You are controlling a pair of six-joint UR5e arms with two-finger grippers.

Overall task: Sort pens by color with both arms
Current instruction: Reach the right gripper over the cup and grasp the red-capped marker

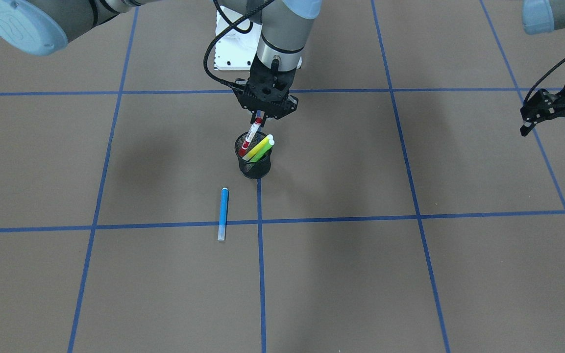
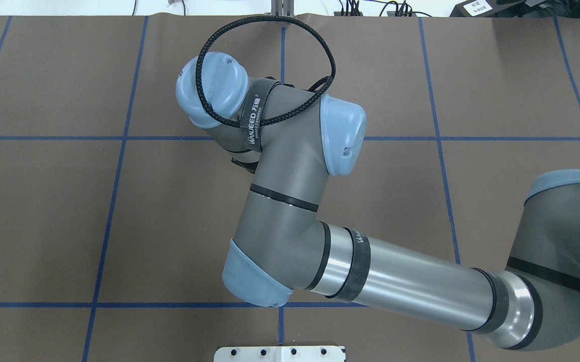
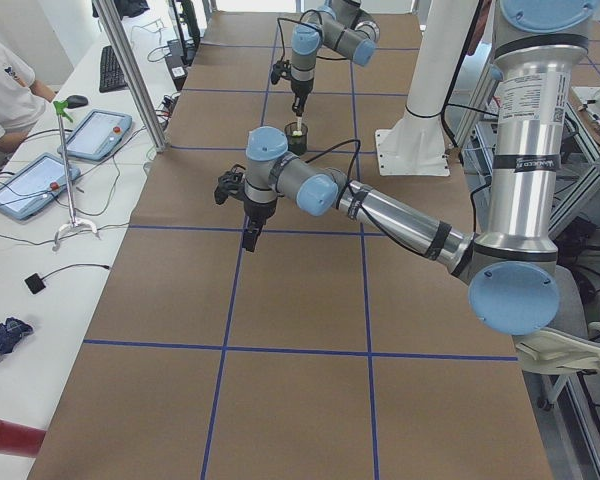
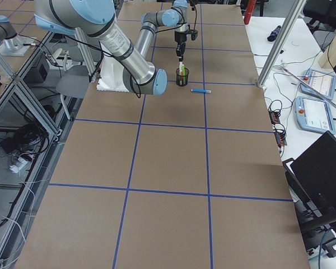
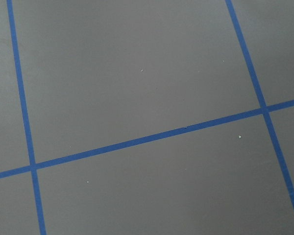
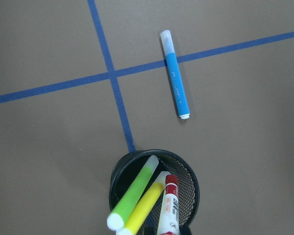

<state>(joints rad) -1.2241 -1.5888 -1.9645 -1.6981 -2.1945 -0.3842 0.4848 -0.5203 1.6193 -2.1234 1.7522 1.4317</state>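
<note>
Red pen (image 6: pixel 169 206) sits closest to the right wrist camera, its lower part inside the cup (image 1: pixel 255 169) and touching the yellow pen (image 6: pixel 143 210), which lies against the green pen (image 6: pixel 135 192). Right gripper (image 1: pixel 258 119) stands directly above the cup, its fingers pressed onto the red pen's upper cap; the pen hangs tilted. Hazard 1: a tilted lift can drag the lower end against the rim, tipping or sliding the light mesh cup. Hazard 2: the yellow and green pens lean at the same side of the cup, so they can shift or spill as their neighbour leaves. Hazard 3: a pinch on the cap alone may let the barrel pivot or slip. Blue pen (image 1: pixel 223 213) lies flat on the table (image 1: pixel 409 294), near the cup and across a tape line; a toppled cup could knock it and set it rolling. Left gripper (image 1: pixel 548 135) hovers well apart, fingers spread and empty, too far off to steady the cup.
</note>
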